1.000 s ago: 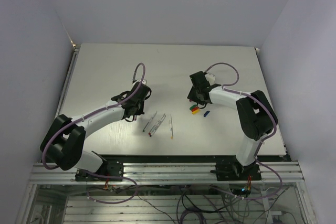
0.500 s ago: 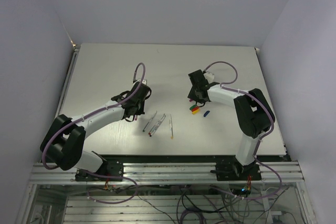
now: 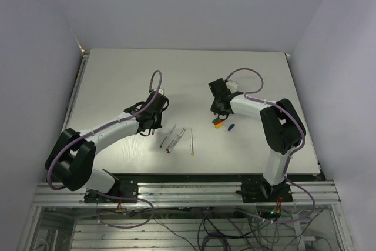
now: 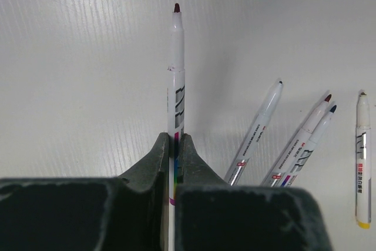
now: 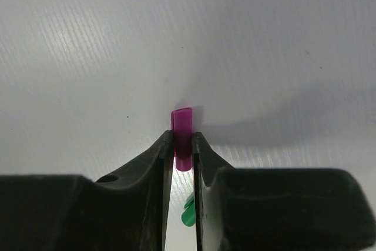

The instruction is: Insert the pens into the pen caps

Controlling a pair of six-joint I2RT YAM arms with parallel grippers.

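My left gripper [image 4: 177,142] is shut on a white pen [image 4: 176,74] with a dark red tip, which points away from the wrist camera above the table. Several other white pens lie to its right: one [image 4: 258,127], a crossed pair [image 4: 305,136] and a yellow-ended one [image 4: 363,157]. From above they lie at the table's front middle [image 3: 178,139], just right of the left gripper [image 3: 151,125]. My right gripper [image 5: 183,139] is partly open around the magenta cap [image 5: 182,123], which is on the table. The green cap [image 5: 188,213] lies near it.
Green, yellow and red caps cluster together [image 3: 217,123] just in front of the right gripper [image 3: 218,110]. The blue cap [image 3: 231,126] lies to their right. The white table [image 3: 117,80] is walled at the back and both sides.
My right gripper has partly closed around the magenta cap. The left arm has barely moved.
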